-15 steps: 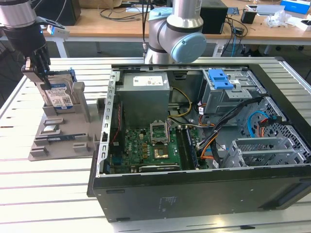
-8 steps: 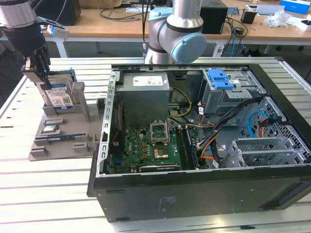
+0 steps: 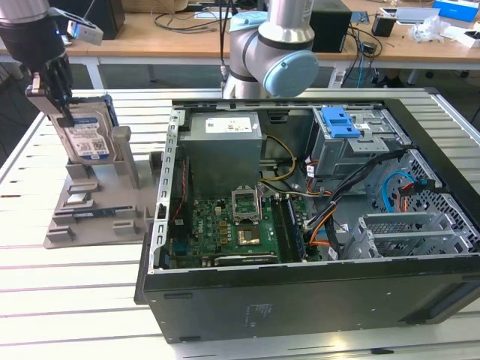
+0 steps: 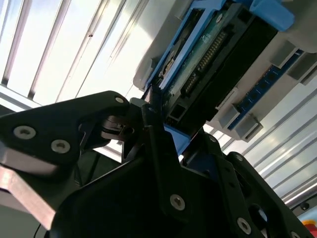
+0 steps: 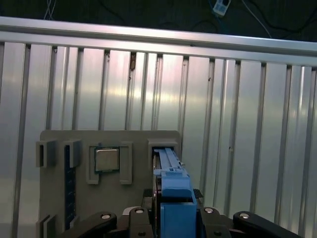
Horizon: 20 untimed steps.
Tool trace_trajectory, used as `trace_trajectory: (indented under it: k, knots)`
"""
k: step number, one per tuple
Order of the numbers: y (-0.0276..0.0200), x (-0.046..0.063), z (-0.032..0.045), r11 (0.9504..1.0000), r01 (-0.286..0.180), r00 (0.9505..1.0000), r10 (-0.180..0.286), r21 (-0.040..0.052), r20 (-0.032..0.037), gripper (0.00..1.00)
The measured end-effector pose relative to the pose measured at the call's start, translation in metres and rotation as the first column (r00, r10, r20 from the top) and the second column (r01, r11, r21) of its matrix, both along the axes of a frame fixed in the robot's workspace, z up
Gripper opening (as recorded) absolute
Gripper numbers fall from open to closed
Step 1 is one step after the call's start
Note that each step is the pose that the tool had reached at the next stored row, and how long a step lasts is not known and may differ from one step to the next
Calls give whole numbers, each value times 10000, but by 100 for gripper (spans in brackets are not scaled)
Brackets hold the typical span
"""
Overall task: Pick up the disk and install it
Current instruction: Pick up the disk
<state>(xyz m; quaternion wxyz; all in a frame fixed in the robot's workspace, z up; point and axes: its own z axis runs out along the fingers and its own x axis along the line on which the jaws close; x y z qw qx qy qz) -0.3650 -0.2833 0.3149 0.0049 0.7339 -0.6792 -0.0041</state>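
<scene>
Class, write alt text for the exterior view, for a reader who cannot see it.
At the exterior view's left, the gripper is at the top edge of the disk, which stands upright in a grey stand on a slatted table. To the exterior view's right lies an open computer case with a blue-latched drive cage.

The hand (image 3: 58, 101) is black: flat, angular link plates (image 4: 74, 124) pinned with small silver round-head screws (image 4: 60, 146), ending in narrow dark fingers (image 4: 154, 130). Just behind the plates sits a bare bracket (image 4: 20, 183) of dull brushed metal. Above the hand, the wrist (image 3: 30, 37) is a black cylinder under a silver tube (image 3: 22, 7). Beside the wrist is a small white-grey box (image 3: 82, 30), perhaps a camera; it is too coarse to tell. Well away from the hand, the arm (image 3: 289, 22) has silver tubing, grey joint housings and a round pale-blue cap (image 3: 289, 75).
</scene>
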Motion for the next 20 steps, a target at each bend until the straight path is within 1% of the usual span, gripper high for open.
trace_trajectory:
  k: [4,8,13,14,18,20]
  knots:
    - [5,0,92,10000,0,10000,0,0,0,37]
    - [7,0,153,10000,0,10000,0,0,0,37]
    - [11,0,247,10000,0,10000,0,-1,-1,37]
    - [12,0,280,10000,0,10000,0,0,0,37]
    - [16,0,368,10000,0,10000,0,0,0,37]
    - [19,0,433,10000,0,10000,0,-1,0,37]
